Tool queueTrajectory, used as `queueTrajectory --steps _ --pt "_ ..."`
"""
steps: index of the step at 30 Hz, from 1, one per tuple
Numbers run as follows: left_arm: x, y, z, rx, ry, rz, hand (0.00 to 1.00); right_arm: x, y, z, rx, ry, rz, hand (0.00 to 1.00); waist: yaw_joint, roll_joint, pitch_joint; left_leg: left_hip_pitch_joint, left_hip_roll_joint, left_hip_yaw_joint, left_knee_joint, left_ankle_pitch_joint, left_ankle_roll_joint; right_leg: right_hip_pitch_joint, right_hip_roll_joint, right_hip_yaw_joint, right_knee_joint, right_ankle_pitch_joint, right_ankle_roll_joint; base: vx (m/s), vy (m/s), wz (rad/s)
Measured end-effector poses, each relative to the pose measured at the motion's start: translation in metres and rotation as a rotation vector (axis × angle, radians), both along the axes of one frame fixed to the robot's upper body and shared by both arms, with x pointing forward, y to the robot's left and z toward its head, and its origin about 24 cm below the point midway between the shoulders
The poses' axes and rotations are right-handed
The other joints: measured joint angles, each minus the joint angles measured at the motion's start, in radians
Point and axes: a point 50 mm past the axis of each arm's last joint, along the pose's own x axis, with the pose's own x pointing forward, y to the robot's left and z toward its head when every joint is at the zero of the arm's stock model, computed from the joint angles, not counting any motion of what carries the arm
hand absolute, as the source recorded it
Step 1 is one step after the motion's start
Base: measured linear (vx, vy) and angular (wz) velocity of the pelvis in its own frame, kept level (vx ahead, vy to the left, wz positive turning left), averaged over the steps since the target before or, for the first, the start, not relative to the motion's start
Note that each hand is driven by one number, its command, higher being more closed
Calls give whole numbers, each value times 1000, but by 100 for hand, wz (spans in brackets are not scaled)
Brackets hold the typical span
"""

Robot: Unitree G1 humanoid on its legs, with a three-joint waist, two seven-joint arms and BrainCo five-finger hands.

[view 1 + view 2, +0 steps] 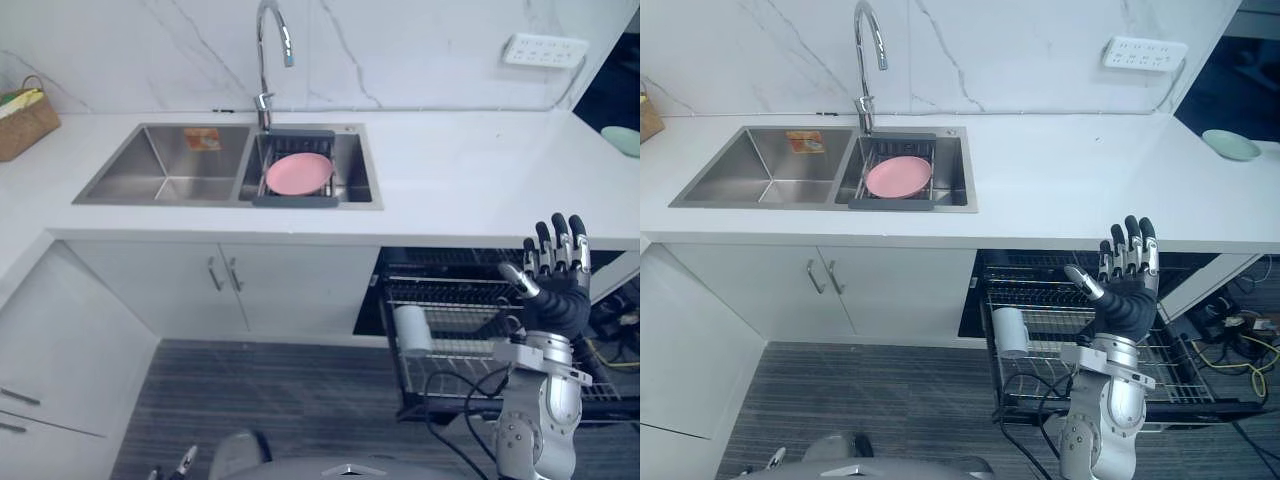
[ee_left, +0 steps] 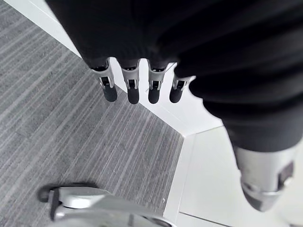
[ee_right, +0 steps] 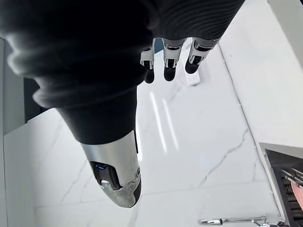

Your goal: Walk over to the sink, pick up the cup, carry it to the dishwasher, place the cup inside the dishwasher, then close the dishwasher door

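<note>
- Well, my right hand (image 1: 1127, 292) is raised with its fingers straight and side by side and the thumb held apart. It holds nothing and touches nothing.
- In its own wrist view those fingers (image 3: 170, 64) point at the marble wall (image 3: 189, 156).
- That hand hovers over the drawn-out dishwasher rack (image 1: 1040, 300). My wrist and forearm hide part of the rack's right side, and I cannot make out the dishwasher's door.
- The cup (image 1: 1011, 332), white and cylindrical, sits in the rack at its left end, well apart from my right hand.
- In the head views the cup's long axis runs from the counter's (image 1: 450, 170) edge towards me. I cannot tell whether it stands upright or lies back on the wires, nor which end is the mouth.
- My left hand (image 2: 133, 90) hangs low over the grey floor (image 2: 57, 118), its fingers straight and loose, with nothing in it.
- Farther off, the sink (image 1: 160, 185) is set in the counter. A pink plate (image 1: 298, 173) lies in the drainer in its right basin, below the faucet (image 1: 265, 60).
</note>
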Motion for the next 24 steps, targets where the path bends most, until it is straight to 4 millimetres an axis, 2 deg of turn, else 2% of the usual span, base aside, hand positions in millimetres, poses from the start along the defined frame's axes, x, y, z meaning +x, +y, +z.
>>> queueTrajectory --steps 1,2,3,4,5,6,7,10,11,12,13,14,15,16,18,19,20,21,22,23,24 --pt "-6 -4 -1 -9 14 8 0 0 0 0 -3 1 0 0 9 9 3 -3 8 -27 -7 4 -13 10 5 29 -20 -4 0 238 318 -77" --pt "-20 -11 -2 -29 54 24 0 0 0 0 -6 9 9 0 14 24 1 -11 11 -25 31 32 -2 40 23 99 -36 -24 -16 317 268 -59" --pt "-21 -13 -3 -36 57 26 0 1 1 0 -5 9 14 0 15 30 2 -14 9 -22 47 33 10 35 28 123 -4 -32 -21 326 199 -54" --pt "-25 -7 -1 -16 60 24 0 3 8 -2 1 15 46 0 8 -3 12 -26 -7 9 94 8 53 12 36 161 86 -73 -11 302 85 -39" --pt "-26 2 0 5 65 26 0 4 9 -2 1 13 53 0 6 -39 9 -25 -27 32 129 -15 85 10 11 167 97 -111 -20 256 96 -34" --pt "-23 9 0 21 65 38 0 3 8 -4 10 13 44 0 5 -62 9 -17 -47 44 145 -41 98 18 -9 183 101 -101 -4 252 131 -18" --pt "-21 11 0 24 62 35 0 3 8 -5 16 16 41 0 4 -73 5 -8 -56 48 144 -48 102 17 -17 193 109 -87 6 289 216 -3" --pt "-11 19 1 53 50 -16 0 -1 6 -9 31 29 21 0 3 -90 -14 55 -91 74 80 -69 125 -13 -40 196 217 -33 22 214 147 -15" --pt "-8 21 2 62 45 -29 0 -1 6 -9 24 26 28 0 4 -94 -18 89 -101 90 33 -69 130 -71 -38 208 344 -13 56 271 117 -31" --pt "-5 25 3 74 42 -44 0 -1 7 -9 21 25 35 0 3 -103 -18 141 -118 102 -17 -70 132 -143 -40 220 499 31 118 282 102 -29" --pt "-4 28 4 84 39 -48 0 -1 7 -9 20 26 34 0 1 -107 -18 171 -129 102 -43 -70 134 -172 -46 218 560 66 120 307 79 -21" --pt "4 29 4 87 24 -61 0 -2 6 -10 20 32 30 0 -4 -107 -21 214 -141 104 -97 -60 151 -225 -52 204 671 117 74 196 46 -10" --pt "6 27 4 86 21 -76 0 -2 6 -10 21 31 31 0 -9 -107 -22 231 -144 102 -119 -58 153 -251 -56 185 712 104 57 240 33 -6" --pt "12 27 5 91 7 -102 0 -2 7 -10 20 31 35 0 -19 -104 -23 259 -145 102 -149 -56 152 -300 -64 135 741 51 22 206 2 -5" --pt "22 30 7 105 -21 -120 0 -1 7 -10 18 31 38 0 -25 -98 -23 289 -132 104 -175 -44 142 -362 -51 72 688 -15 -2 339 -68 -2" --pt "30 32 9 120 -44 -134 0 -1 8 -10 12 28 50 0 -40 -88 -22 307 -101 107 -172 -50 125 -394 -17 48 579 -36 -16 392 -136 6" --pt "33 33 9 124 -49 -145 0 0 9 -9 10 23 56 0 -43 -83 -22 313 -87 104 -171 -55 116 -403 0 44 522 -35 -17 422 -194 6" --pt "40 36 11 132 -57 -160 0 2 12 -7 6 6 74 0 -44 -76 -17 339 -53 101 -164 -72 86 -406 41 38 346 16 -21 295 -155 -4" --pt "41 38 12 136 -53 -168 0 3 14 -6 4 -3 82 0 -43 -81 -20 350 -48 101 -156 -83 68 -398 53 33 261 88 -29 366 -197 -11" --pt "39 46 13 151 -36 -172 0 5 19 -4 -4 -16 115 0 -43 -110 -28 375 -60 97 -134 -113 27 -383 57 39 153 291 -36 354 -231 -17" --pt "39 43 12 138 -26 -167 0 7 20 -4 -16 -14 133 0 -40 -104 -36 388 -45 93 -127 -128 18 -360 64 44 157 262 -16 354 -236 -37"
